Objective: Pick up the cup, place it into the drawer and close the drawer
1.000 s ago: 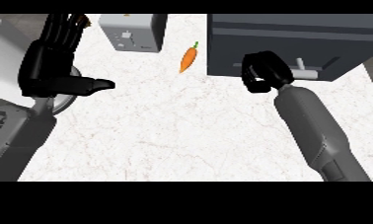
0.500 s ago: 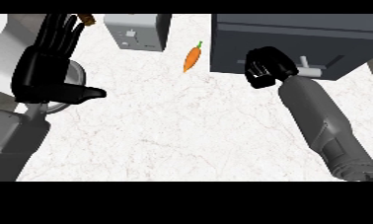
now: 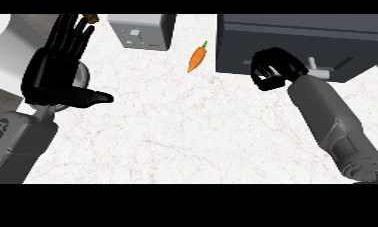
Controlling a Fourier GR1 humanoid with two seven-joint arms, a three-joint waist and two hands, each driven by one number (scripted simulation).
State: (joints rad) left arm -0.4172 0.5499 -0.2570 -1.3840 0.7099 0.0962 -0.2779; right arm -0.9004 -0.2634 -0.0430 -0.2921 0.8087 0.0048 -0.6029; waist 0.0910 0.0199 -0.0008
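Note:
The dark grey drawer unit [image 3: 295,41] stands at the upper right, with a pale handle [image 3: 316,65] on its front. My right hand [image 3: 277,66] is against that front, over the left part of the handle. Its fingers are curled and I see nothing held in them. My left hand [image 3: 52,73] is upright at the left edge, open, with fingers straight up and thumb pointing right. A grey rounded thing [image 3: 83,75] peeks out from behind it, mostly hidden. No cup shows plainly anywhere.
An orange carrot [image 3: 196,58] lies on the white marble counter [image 3: 184,131] between the hands, near the drawer's left corner. A grey box-shaped appliance [image 3: 140,31] stands at the back, left of centre. A small brown thing [image 3: 92,18] shows behind my left fingertips.
My right hand has stayed in place at the drawer front. My left hand has hardly moved.

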